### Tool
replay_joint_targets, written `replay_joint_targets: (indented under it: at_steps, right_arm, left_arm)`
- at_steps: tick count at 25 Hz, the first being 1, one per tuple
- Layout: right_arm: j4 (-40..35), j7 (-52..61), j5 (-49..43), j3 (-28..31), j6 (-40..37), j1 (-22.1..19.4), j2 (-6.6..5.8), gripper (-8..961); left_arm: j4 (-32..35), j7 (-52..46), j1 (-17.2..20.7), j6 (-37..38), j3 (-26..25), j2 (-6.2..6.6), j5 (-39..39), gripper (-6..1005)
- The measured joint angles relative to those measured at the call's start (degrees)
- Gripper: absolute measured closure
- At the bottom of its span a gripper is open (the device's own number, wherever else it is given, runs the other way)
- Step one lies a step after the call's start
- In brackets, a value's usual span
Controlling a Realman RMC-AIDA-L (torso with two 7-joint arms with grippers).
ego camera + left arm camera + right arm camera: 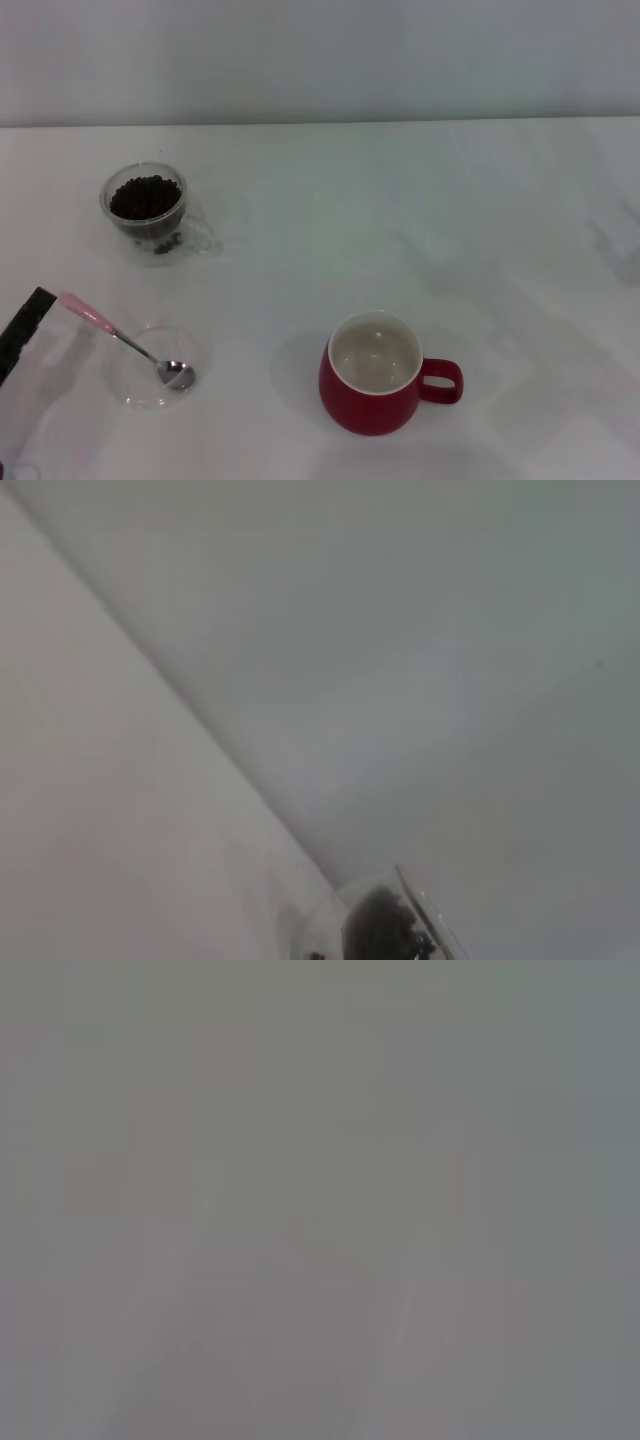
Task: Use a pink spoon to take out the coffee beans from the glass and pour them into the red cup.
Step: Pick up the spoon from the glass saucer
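Head view: the step in hand looks like picking up the pink spoon (118, 338), so the left gripper (22, 328) should close on the pink handle, not the bowl resting in the clear dish (155, 366). That gripper sits just left of the handle; its opening cannot be told. The glass (150, 210) of coffee beans (146, 196) stands far left, the red cup (375, 372) near centre.

Left wrist view: the glass (385, 925) lies ahead.

Right wrist view: nothing recognisable; the right gripper is unseen.

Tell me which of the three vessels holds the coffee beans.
The glass at far left, filled with coffee beans; the red cup is empty, the flat dish holds the pink spoon.
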Motion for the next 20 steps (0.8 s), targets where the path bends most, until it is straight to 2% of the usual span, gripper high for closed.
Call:
replay_joint_targets:
  at_steps: [4,8,12,20]
  right_arm:
    - [-0.01,-0.92,0.0,0.08,-0.65,-0.33,0.48,411]
    - [-0.01,-1.17,0.01,0.12,-0.88,-0.4,0.94,411]
    - [-0.01,-1.32,0.0,0.12,-1.06,-0.42,1.32,410]
    - [-0.01,-2.14,0.02,0.14,-2.53,-0.67,1.89,409]
  left_arm:
    - [1.73,-10.17,-0.58,-2.56,0.99,0.9,1.81,122]
    - [3.72,-15.27,-0.68,-3.48,2.08,1.35,3.35,123]
    - [4.11,-17.21,-1.62,-3.93,2.29,1.82,5.03,122]
    - [4.44,-19.52,-2.68,-8.2,2.28,1.86,6.41,122]
